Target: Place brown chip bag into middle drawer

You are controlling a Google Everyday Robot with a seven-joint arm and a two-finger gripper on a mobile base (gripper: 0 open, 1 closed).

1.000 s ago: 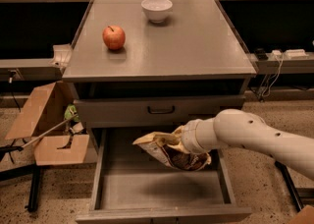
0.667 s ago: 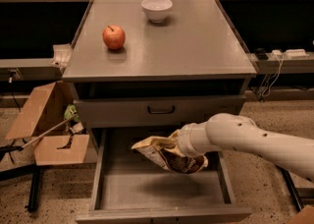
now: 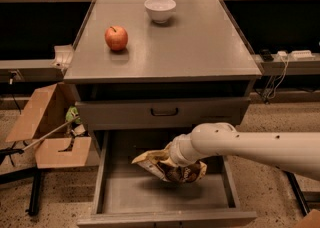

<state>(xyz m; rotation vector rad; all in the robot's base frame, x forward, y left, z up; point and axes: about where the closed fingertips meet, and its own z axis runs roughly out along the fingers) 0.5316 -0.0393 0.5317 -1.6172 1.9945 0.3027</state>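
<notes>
My arm is a thick, smooth tube, cream-white with a soft sheen. It has no cables or sleeve. A few small dark dots, perhaps screws or holes, run along its upper side. Toward the end it swells into a rounded joint, then narrows through a short ringed collar with a thin dark seam. My hand sits just past that collar, over the open middle drawer, mostly hidden behind the brown chip bag.

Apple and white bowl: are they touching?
Apart. The camera view shows bare grey top between apple and bowl. The gripper holds the chip bag over the open drawer.
</notes>
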